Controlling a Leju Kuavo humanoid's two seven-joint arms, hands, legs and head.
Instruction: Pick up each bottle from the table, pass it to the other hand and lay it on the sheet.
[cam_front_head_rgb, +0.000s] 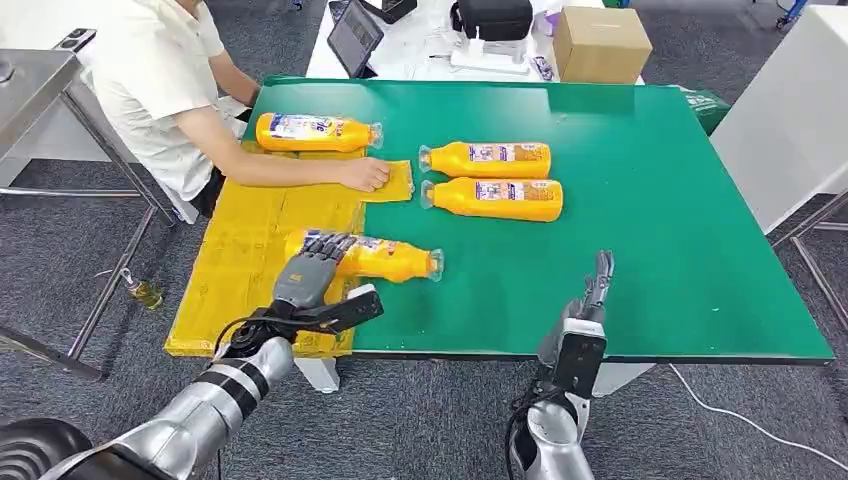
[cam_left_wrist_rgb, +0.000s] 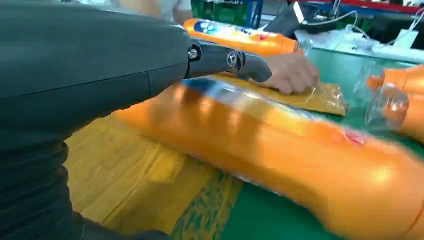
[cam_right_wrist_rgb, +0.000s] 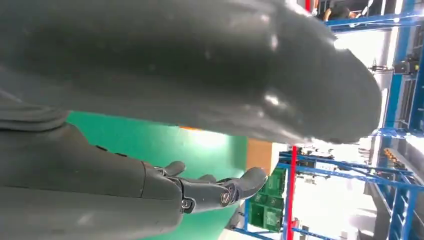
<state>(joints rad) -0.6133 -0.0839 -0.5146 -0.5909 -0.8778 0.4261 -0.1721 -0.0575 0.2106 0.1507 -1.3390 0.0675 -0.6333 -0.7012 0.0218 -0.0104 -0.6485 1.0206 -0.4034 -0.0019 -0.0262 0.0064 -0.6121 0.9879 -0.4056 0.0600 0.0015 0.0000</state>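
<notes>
Lower left, left hand (cam_front_head_rgb: 312, 268) is open on a bottle (cam_front_head_rgb: 390, 260) half off the sheet (cam_front_head_rgb: 240, 255) (risk: rolling away on release); right hand (cam_front_head_rgb: 597, 285) released, idle.

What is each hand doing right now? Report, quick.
Left hand: on the bottle at the sheet edge; open, not gripping.
Right hand: open, holding nothing.

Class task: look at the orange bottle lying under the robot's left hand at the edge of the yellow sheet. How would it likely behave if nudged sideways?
The bottle lies on its side and looks rounded, so it would probably roll. Its glossy skin may slip under the left hand. Looking full, it is probably fairly heavy.
</notes>
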